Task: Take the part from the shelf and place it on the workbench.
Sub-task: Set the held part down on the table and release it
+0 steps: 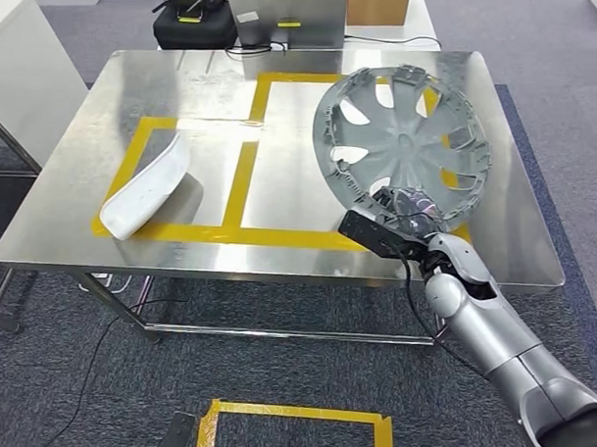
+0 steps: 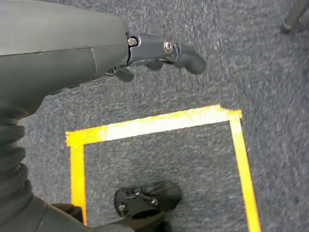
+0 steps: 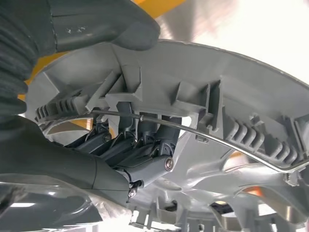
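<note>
The part is a grey spoked wheel cover (image 1: 404,141), inner ribbed side up, over the right yellow-taped field of the steel workbench (image 1: 79,172). My right hand (image 1: 405,212) grips its near rim. In the right wrist view the thumb (image 3: 109,24) lies on one side of the rim and the dark fingers (image 3: 146,159) curl under the other, against the wheel cover (image 3: 233,92) and its wire ring. I cannot tell whether the cover touches the tabletop. My left hand (image 2: 160,50) hangs over the carpet with straight fingers and holds nothing.
A white curved part (image 1: 147,185) lies in the left taped field. A black case (image 1: 194,26), a silver box (image 1: 288,18) and a cardboard box (image 1: 377,3) stand behind the bench's far edge. A yellow tape square (image 1: 288,415) marks the carpet near me.
</note>
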Robot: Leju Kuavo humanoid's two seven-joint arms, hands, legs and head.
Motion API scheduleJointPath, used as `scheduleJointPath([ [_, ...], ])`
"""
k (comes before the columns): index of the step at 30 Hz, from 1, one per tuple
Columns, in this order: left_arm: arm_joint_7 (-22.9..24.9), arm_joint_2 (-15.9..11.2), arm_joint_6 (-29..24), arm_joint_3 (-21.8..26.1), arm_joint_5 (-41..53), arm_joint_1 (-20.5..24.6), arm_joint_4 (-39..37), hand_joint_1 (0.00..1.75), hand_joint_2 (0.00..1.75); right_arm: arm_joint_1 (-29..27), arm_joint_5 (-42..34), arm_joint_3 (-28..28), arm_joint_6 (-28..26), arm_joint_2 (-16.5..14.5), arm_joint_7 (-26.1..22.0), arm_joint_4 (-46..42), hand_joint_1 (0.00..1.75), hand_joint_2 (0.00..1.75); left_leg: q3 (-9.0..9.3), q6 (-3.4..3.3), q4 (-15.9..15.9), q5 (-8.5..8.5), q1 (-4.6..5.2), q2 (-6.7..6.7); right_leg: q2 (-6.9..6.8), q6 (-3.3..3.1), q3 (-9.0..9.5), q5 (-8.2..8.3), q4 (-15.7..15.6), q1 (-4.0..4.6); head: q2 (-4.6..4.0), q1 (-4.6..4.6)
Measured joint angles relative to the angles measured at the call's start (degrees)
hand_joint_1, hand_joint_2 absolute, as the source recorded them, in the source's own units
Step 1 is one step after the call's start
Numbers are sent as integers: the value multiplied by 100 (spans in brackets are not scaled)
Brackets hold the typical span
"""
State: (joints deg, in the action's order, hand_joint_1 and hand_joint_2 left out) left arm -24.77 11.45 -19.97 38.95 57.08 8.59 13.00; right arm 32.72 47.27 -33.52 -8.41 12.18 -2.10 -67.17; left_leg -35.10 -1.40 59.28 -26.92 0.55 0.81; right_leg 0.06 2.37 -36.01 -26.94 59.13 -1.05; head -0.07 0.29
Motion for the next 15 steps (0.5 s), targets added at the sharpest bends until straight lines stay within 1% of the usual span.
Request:
scheduleJointPath([
  [2,15,-1,22,-31,11,2,0,0,175,59,-6,58,-58,-104,67,196,175,175,-21,44,53,-57,-8,-4,-7,-71,18,3,-9,-9,0,0],
  [3,18,-1,26,-38,16,5,0,0,175,87,-10,90,-70,-143,88,271,175,175,-80,71,193,-148,-13,-7,-12,-110,31,5,-20,-18,0,-8],
  [4,18,0,26,-41,19,6,0,0,175,115,-12,113,-76,-176,100,333,175,175,-199,99,455,-288,-21,-11,-15,-140,43,3,-27,-23,0,-12],
  [6,19,-1,26,-48,27,3,0,0,175,172,-11,140,-95,-241,110,476,175,175,-552,132,1190,-581,-38,-13,-8,-176,48,-6,-28,-14,0,-23],
  [7,20,-1,26,-52,31,0,0,0,175,193,-9,141,-104,-272,111,540,175,175,-702,135,1476,-648,-43,-13,-1,-182,54,-10,-27,-8,0,-22],
  [8,22,-2,26,-57,34,-2,0,0,175,208,-9,142,-110,-300,111,594,175,175,-768,128,1570,-608,-44,-13,6,-186,64,-15,-27,-3,0,-23],
  [9,24,-2,26,-62,34,-1,0,0,175,217,-9,143,-114,-321,111,640,175,175,-735,112,1452,-467,-43,-13,11,-187,79,-21,-27,1,0,-23],
  [10,26,-2,26,-68,34,1,0,0,175,224,-9,145,-114,-339,111,674,175,175,-611,89,1146,-254,-41,-13,13,-184,97,-29,-27,4,0,-22],
  [11,28,-3,26,-71,34,2,0,0,175,231,-10,148,-115,-358,111,705,175,175,-447,61,765,-54,-33,-11,14,-176,109,-38,-28,5,0,-21],
  [12,29,-4,26,-73,34,5,0,0,175,241,-10,150,-116,-370,111,732,175,175,-300,37,423,84,-21,-10,17,-161,110,-45,-26,13,0,-20],
  [13,29,-7,26,-74,34,7,0,0,175,250,-10,151,-118,-380,111,754,175,175,-199,20,179,143,-8,-10,18,-139,98,-47,-25,17,0,-20],
  [14,30,-9,26,-74,34,8,0,0,175,257,-9,153,-121,-386,110,771,175,175,-154,10,61,136,6,-9,18,-114,81,-44,-28,18,0,-16],
  [15,33,-12,26,-75,34,6,0,0,175,262,-8,153,-123,-390,110,784,175,175,-147,3,20,120,15,-9,18,-84,71,-38,-36,18,0,-18],
])
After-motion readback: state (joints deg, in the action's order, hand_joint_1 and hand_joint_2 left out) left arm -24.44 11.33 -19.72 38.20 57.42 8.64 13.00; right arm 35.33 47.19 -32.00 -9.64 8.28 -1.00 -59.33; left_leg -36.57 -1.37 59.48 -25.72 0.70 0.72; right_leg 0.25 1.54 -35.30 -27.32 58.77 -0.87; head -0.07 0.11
